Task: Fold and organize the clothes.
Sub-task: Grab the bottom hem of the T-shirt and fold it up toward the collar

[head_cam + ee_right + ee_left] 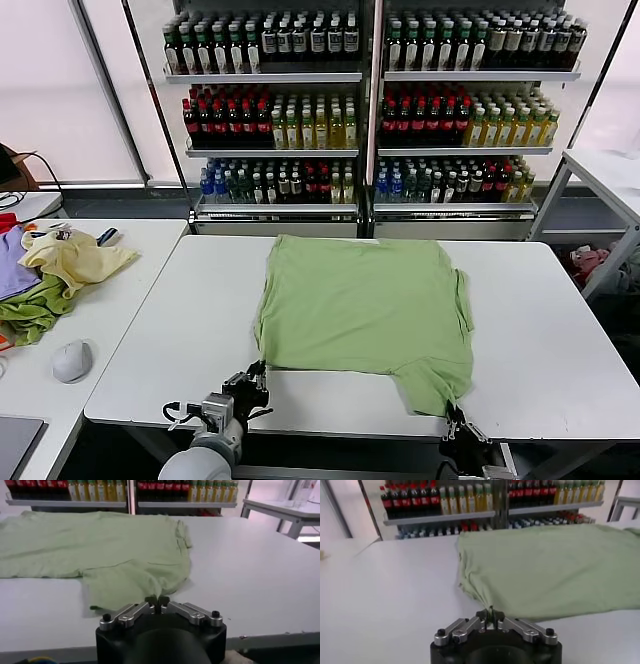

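The light green shirt (pixel 365 305) lies spread flat on the white table (pixel 560 330), its print hidden. My left gripper (pixel 256 378) is at the table's front edge, shut on the shirt's near left corner; the left wrist view shows the cloth (pixel 545 565) pinched between its fingertips (pixel 490 616). My right gripper (pixel 456 418) is at the front edge, shut on the near right corner, which is pulled out towards me. The right wrist view shows the shirt (pixel 100 550) running into its shut jaws (pixel 157 601).
A side table (pixel 110 330) on the left holds a pale yellow garment (pixel 75 258), a darker green one (pixel 30 310), a purple one (pixel 12 262) and a grey mouse (pixel 72 360). Shelves of bottles (pixel 370 100) stand behind. Another table (pixel 610 175) is at the right.
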